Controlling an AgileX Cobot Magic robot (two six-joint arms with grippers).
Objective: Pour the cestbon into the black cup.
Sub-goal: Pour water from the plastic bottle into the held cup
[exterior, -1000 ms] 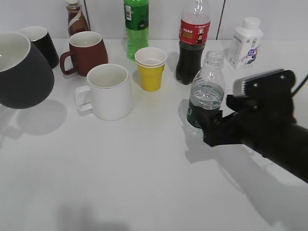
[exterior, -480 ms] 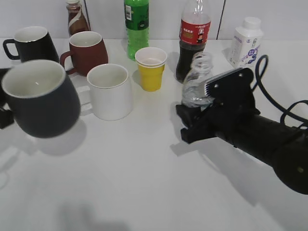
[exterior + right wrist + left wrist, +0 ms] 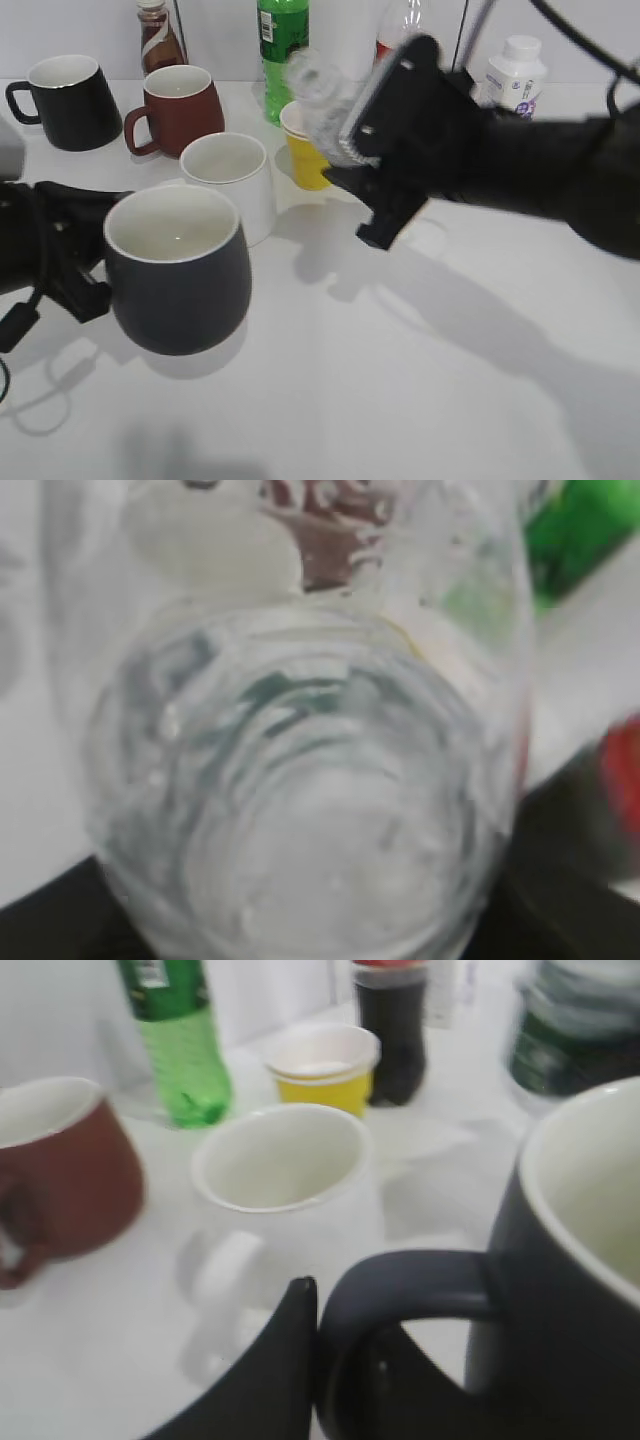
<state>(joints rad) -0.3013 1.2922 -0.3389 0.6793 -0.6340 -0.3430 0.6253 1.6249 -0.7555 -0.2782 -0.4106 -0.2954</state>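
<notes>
The black cup (image 3: 178,265) is a large charcoal mug with a white inside, held upright at the front left well above the table. My left gripper (image 3: 95,245) is shut on its loop handle (image 3: 410,1290), one finger (image 3: 295,1340) outside the loop. The cestbon (image 3: 318,95) is a clear, capless bottle, blurred and tilted, raised above the yellow cup. My right gripper (image 3: 350,165) is shut on it. The bottle's clear body fills the right wrist view (image 3: 310,780), and its green label shows in the left wrist view (image 3: 575,1030). The bottle's mouth is right of and beyond the cup.
A white mug (image 3: 228,170), a brown-red mug (image 3: 180,105) and a smaller black mug (image 3: 70,88) stand behind the cup. A yellow paper cup (image 3: 305,150), a green soda bottle (image 3: 283,45), a cola bottle (image 3: 400,30), a white bottle (image 3: 515,75) and a brown bottle (image 3: 157,35) stand further back.
My left gripper has carried the black cup right and down toward the table's middle. My right gripper has lifted the cestbon off the table, moved it up and left, and tilted it.
</notes>
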